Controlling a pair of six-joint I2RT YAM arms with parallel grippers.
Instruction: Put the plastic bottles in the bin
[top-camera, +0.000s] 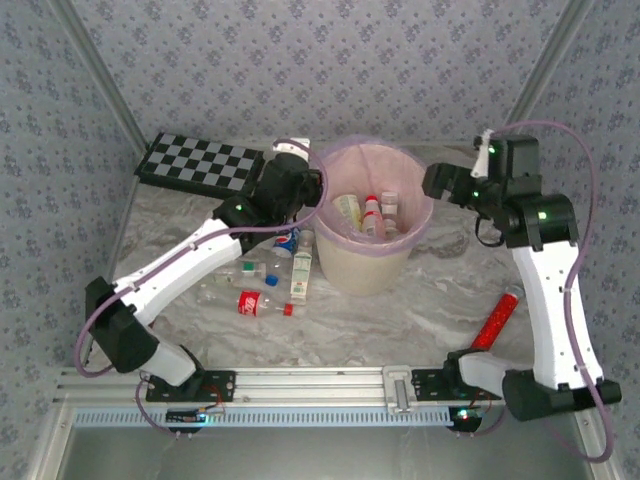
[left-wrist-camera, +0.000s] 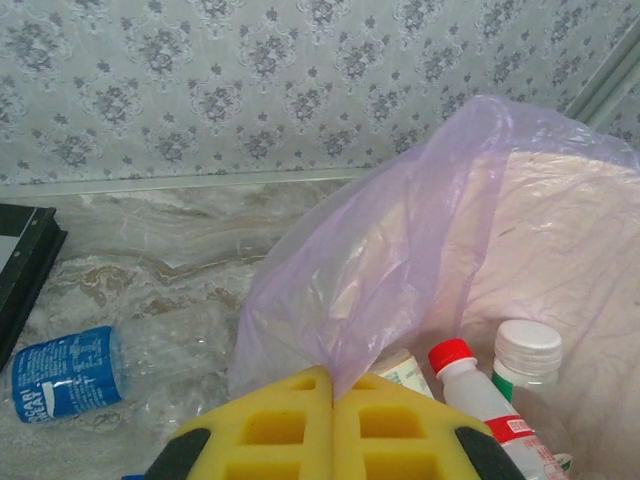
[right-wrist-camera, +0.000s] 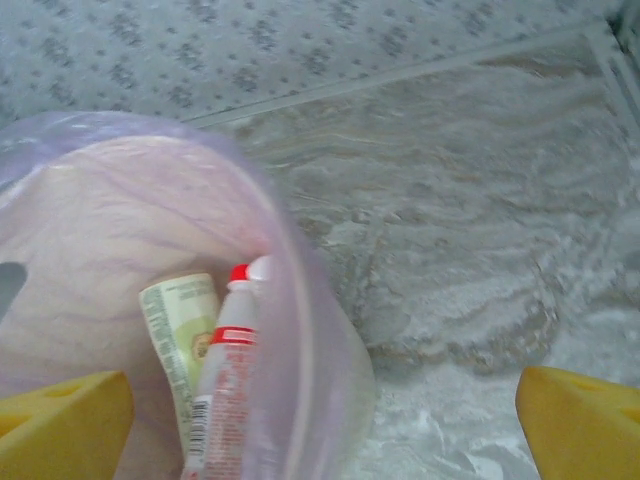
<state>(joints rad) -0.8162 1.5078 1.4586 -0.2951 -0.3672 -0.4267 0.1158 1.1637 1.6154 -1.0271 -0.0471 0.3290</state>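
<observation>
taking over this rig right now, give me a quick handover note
Grippers: left gripper shut, at the left rim of the bin, against the bag liner; unclear whether it pinches the liner. right gripper open and empty over the bin's right rim.
Done: at least three bottles are in the bin.
Left: on the table, left of the bin, lie the blue-label bottle, green-and-white bottle, clear bottle and red-label bottle. A red item, possibly a bottle, lies by the right arm's base.
</observation>
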